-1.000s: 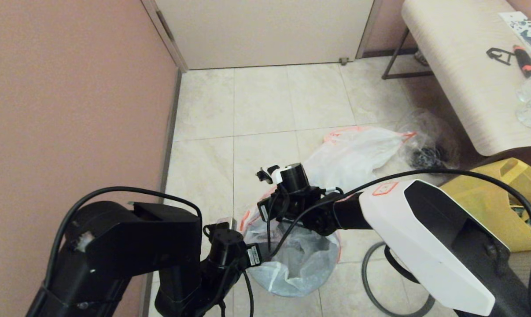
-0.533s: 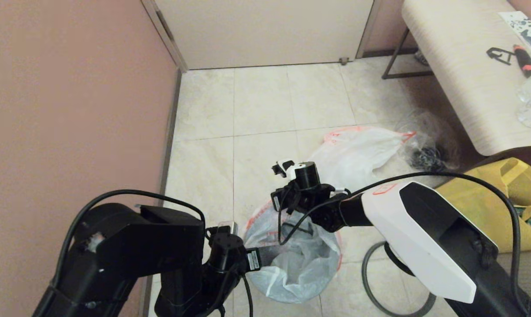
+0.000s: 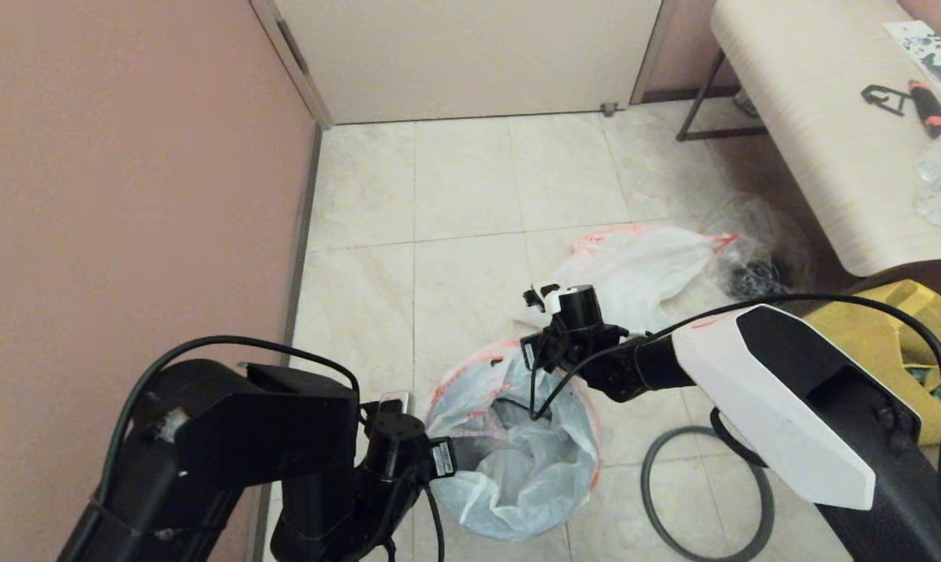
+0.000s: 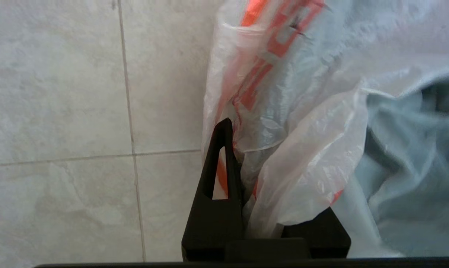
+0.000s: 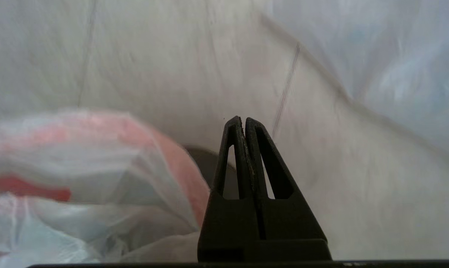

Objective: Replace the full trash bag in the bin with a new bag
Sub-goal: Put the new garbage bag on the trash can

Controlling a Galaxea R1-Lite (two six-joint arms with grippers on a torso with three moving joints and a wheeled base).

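right gripper (image 3: 534,367) has shifted rightward off the new bag (image 3: 517,445).

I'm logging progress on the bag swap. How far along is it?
Done: the full trash bag lies on the floor, out of the bin. In hand: the left gripper pinches the new bag, draped over the bin; the right gripper is shut, empty, beside it. Left: fitting the orange rim around the bin.

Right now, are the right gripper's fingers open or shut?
Shut and empty. In the right wrist view the right gripper's two fingers press flat together with no plastic between them, just beyond the new bag's orange rim.
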